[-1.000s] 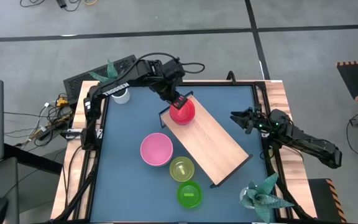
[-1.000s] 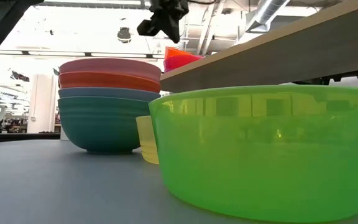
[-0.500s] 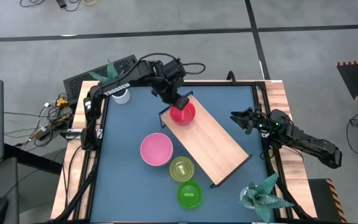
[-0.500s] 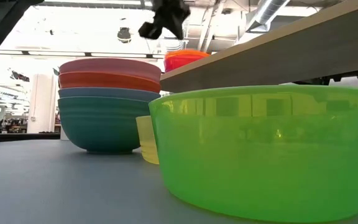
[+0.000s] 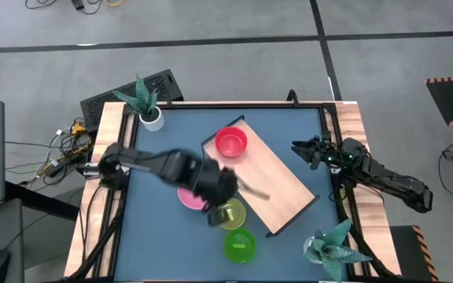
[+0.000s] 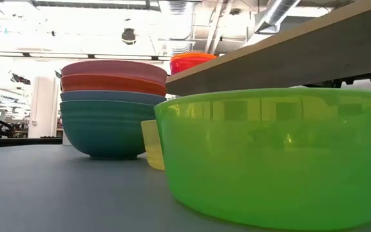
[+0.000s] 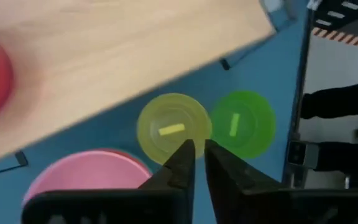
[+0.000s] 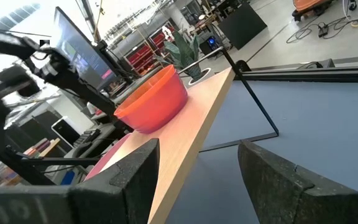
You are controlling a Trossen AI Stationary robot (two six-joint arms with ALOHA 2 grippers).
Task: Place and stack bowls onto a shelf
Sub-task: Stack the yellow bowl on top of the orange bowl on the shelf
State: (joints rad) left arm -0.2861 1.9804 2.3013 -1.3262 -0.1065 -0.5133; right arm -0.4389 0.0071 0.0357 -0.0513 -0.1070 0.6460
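The red bowl [image 5: 230, 142] stands upright on the far end of the light wood shelf [image 5: 272, 185], also seen as the red bowl [image 6: 192, 62] and in the right wrist view [image 8: 155, 99]. A pink-topped stack of bowls [image 6: 111, 106] sits on the table, partly under my left arm. Beside it are the yellow-green bowl [image 5: 232, 215] and the green bowl [image 5: 241, 246]. My left gripper [image 7: 197, 151] hovers above the table between the pink stack and the yellow-green bowl, fingers a narrow gap apart, holding nothing. My right gripper [image 5: 300, 149] waits open at the table's right edge.
A white pot with a plant [image 5: 149, 112] stands at the far left corner, and a teal paper plant [image 5: 333, 248] at the near right corner. Wooden rails [image 5: 351, 126] line the table's sides. The shelf lies diagonally across the blue tabletop [image 5: 289, 126].
My left gripper has let go of the red bowl and swung fast from the shelf's far end toward the table's near edge, ending over the pink and yellow-green bowls. The red bowl went from tilted to level and stays on the shelf.
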